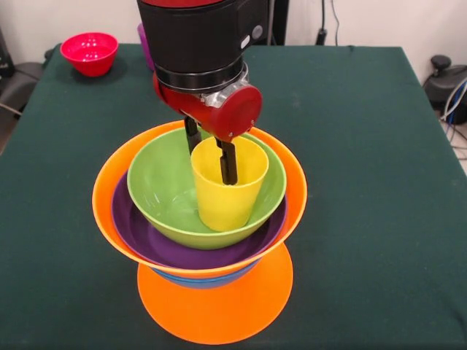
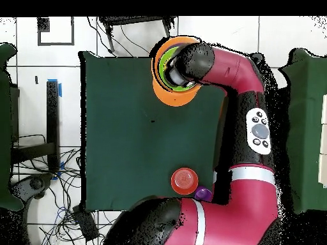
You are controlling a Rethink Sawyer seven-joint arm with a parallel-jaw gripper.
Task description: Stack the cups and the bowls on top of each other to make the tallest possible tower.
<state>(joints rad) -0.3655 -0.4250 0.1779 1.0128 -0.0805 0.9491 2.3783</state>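
The tower [image 1: 201,240] stands near the table's front edge: an upturned large orange bowl [image 1: 219,306], a blue bowl [image 1: 197,280], a second large orange bowl [image 1: 106,204], the shallow purple bowl [image 1: 168,248] and the green bowl [image 1: 160,182]. The yellow cup [image 1: 226,200] stands upright in the green bowl. My gripper [image 1: 211,157] is open at the cup's rim, with one finger [image 1: 228,164] inside the cup and the other outside its far wall. In the overhead view the tower [image 2: 172,96] shows at the top, mostly under my arm.
A pink-red bowl [image 1: 89,52] sits at the table's far left corner, and it also shows in the overhead view [image 2: 184,180]. The purple cup [image 1: 144,40] beside it is half hidden behind my arm; the overhead view [image 2: 204,193] shows it too.
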